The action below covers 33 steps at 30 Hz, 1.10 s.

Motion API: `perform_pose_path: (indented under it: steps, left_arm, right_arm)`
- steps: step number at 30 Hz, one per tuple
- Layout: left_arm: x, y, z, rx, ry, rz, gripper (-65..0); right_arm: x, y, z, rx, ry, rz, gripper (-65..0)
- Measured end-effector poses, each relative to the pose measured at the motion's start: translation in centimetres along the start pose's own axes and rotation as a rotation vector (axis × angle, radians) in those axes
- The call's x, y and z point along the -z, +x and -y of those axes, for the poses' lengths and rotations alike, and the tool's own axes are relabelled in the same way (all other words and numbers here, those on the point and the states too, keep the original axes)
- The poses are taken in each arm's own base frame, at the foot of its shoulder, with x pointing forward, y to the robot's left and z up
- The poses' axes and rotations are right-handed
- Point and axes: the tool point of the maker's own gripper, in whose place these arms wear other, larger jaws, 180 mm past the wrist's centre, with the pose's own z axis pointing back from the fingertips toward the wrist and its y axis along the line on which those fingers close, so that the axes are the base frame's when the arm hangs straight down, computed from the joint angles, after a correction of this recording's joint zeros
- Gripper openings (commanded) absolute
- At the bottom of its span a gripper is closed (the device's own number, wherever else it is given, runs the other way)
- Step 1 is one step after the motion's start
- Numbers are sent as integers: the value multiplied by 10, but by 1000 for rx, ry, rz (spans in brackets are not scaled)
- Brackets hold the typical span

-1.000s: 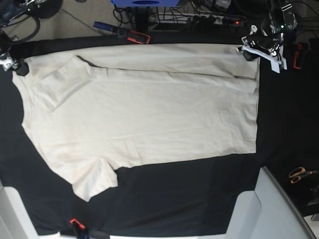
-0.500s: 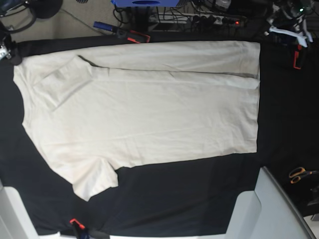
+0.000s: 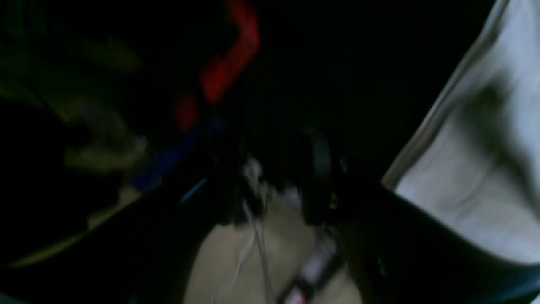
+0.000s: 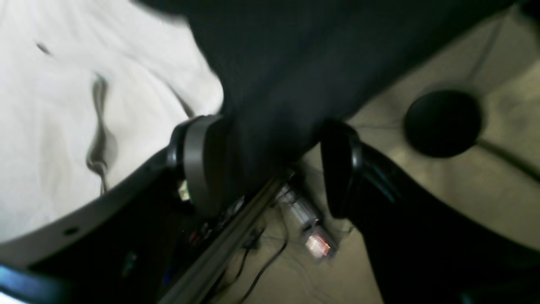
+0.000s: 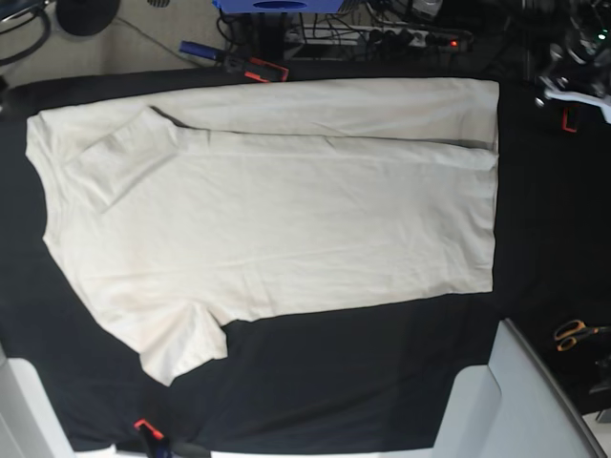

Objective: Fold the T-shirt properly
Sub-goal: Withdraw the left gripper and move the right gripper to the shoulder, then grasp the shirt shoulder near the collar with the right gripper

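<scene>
Covering most of the scene, the black-draped worktop (image 5: 382,382) carries the T-shirt (image 5: 286,219), which lies flat across its middle in the base view, hem toward the right and collar end toward the left. Its far long edge is folded inward as a band running along the far side, and the far sleeve (image 5: 119,162) is turned in over the chest at the upper left. The near sleeve (image 5: 181,343) sticks out toward the near-left, unfolded. A pale grey panel (image 5: 516,401) fills the near-right corner. Off the cloth at the far right, the left claw (image 5: 573,91) hovers over the worktop's far-right corner; its wrist view is dark and blurred, so whether its jaws are spread or pressed together cannot be told, though a strip of the shirt's edge shows at that view's right. The right claw (image 4: 270,169) appears only in its own wrist view, jaws spread apart with nothing between them, over the worktop's edge with the shirt to its left. Orange-handled scissors (image 5: 576,334) lie at the right edge, and a red-tipped clamp (image 5: 253,67) sits at the far edge.
</scene>
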Motion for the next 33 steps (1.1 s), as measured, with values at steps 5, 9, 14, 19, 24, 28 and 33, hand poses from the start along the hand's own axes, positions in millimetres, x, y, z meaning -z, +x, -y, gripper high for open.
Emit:
perform_pose_path:
  steps: [5,9,14,19,24,28,33]
  left_arm:
    - [-11,55,23,6,-41,153,-448]
    - [-3,85,54,-35,-109,222,-479]
    - [16,95,104,77,-216,188,-481]
    - [19,106,125,222,-264,190,-481]
    - [24,97,121,213,-257,164,-481]
    - [27,92,118,211,-251,148,-481]
    - [27,93,119,211,-252,150,-481]
  right_arm:
    - [11,61,-46,-235,60,41,-311]
    - [43,92,-118,-336,231,147,-311]
    - [97,92,-172,-336,381,109,-309]
    - [123,121,-194,-250,433,159,-309]
    - [138,116,-188,-286,384,147,-308]
    - [146,110,-190,-335,353,137,-308]
    - [150,100,-197,-388,356,102,-308]
